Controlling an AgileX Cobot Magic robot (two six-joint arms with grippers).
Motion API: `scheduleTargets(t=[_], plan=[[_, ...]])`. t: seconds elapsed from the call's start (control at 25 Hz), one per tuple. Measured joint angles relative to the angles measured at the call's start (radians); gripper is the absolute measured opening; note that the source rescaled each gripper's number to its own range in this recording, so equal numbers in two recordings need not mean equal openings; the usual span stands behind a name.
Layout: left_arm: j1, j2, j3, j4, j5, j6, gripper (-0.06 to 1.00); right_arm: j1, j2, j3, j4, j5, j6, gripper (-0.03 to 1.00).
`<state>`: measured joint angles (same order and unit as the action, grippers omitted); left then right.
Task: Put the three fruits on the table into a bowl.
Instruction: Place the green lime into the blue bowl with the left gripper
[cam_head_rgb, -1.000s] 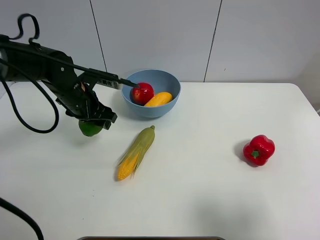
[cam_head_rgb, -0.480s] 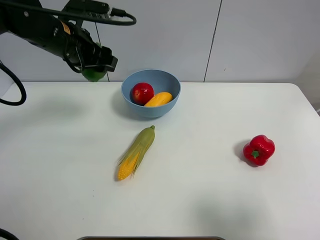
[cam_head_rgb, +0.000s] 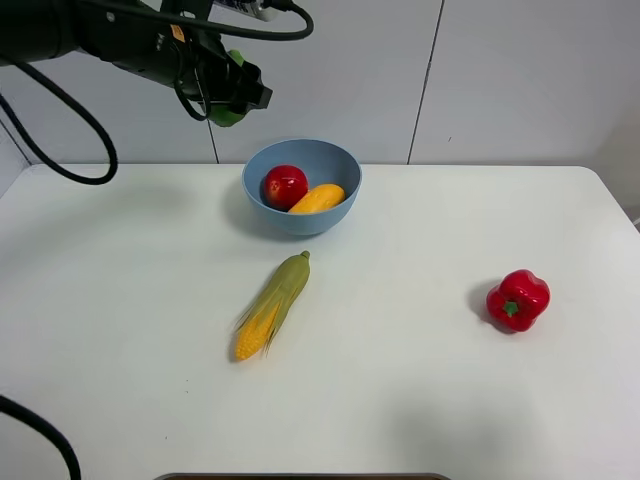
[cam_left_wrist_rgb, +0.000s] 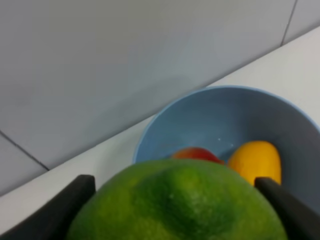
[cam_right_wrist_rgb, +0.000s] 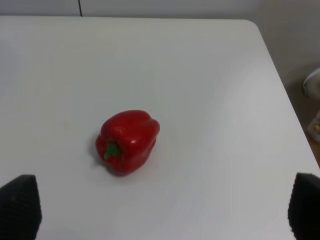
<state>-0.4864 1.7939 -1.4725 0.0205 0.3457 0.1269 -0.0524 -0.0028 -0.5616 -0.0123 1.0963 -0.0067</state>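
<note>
My left gripper (cam_head_rgb: 232, 98) is shut on the green lime (cam_head_rgb: 228, 112), held high in the air just left of and above the light-blue bowl (cam_head_rgb: 335, 162). In the left wrist view the lime (cam_left_wrist_rgb: 177, 202) fills the space between the two black fingers (cam_left_wrist_rgb: 57, 212), with the bowl (cam_left_wrist_rgb: 220, 120) beneath it. The red apple (cam_head_rgb: 285, 186) and the yellow-orange mango (cam_head_rgb: 316, 198) lie inside the bowl. My right gripper (cam_right_wrist_rgb: 160, 212) stands open over the right part of the white table (cam_head_rgb: 420, 380); it is out of the exterior high view.
A corn cob (cam_head_rgb: 272, 304) in green husk lies in front of the bowl. A red bell pepper (cam_head_rgb: 518, 299) with a green stem sits on the right of the table, and the right wrist view shows it (cam_right_wrist_rgb: 128, 140) below the open fingers. The table's right edge is near.
The left arm lifted the lime off the table at the left, raised it high, then carried it right toward the bowl. The right gripper has not moved.
</note>
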Motion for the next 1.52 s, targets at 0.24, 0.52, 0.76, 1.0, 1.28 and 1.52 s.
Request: scheduleTargets(t=[0.24, 0.52, 0.76, 1.0, 1.28, 1.52], plan=[[0.000, 0.131, -0.102, 0.000, -0.003, 0.010, 0.03, 0.000, 0.000, 0.000, 0.000, 0.000, 0.000, 1.00], [0.000, 0.294, -0.211, 0.000, -0.017, 0.025, 0.03, 0.000, 0.000, 0.000, 0.000, 0.000, 0.000, 1.00], [0.000, 0.387, -0.247, -0.033, -0.020, 0.031, 0.03, 0.000, 0.000, 0.000, 0.000, 0.000, 0.000, 1.00], [0.000, 0.416, -0.247, -0.058, -0.018, 0.031, 0.03, 0.000, 0.000, 0.000, 0.000, 0.000, 0.000, 1.00], [-0.022, 0.441, -0.247, -0.147, -0.022, 0.031, 0.03, 0.000, 0.000, 0.000, 0.000, 0.000, 0.000, 1.00], [-0.041, 0.451, -0.247, -0.185, -0.038, 0.031, 0.03, 0.000, 0.000, 0.000, 0.000, 0.000, 0.007, 1.00]])
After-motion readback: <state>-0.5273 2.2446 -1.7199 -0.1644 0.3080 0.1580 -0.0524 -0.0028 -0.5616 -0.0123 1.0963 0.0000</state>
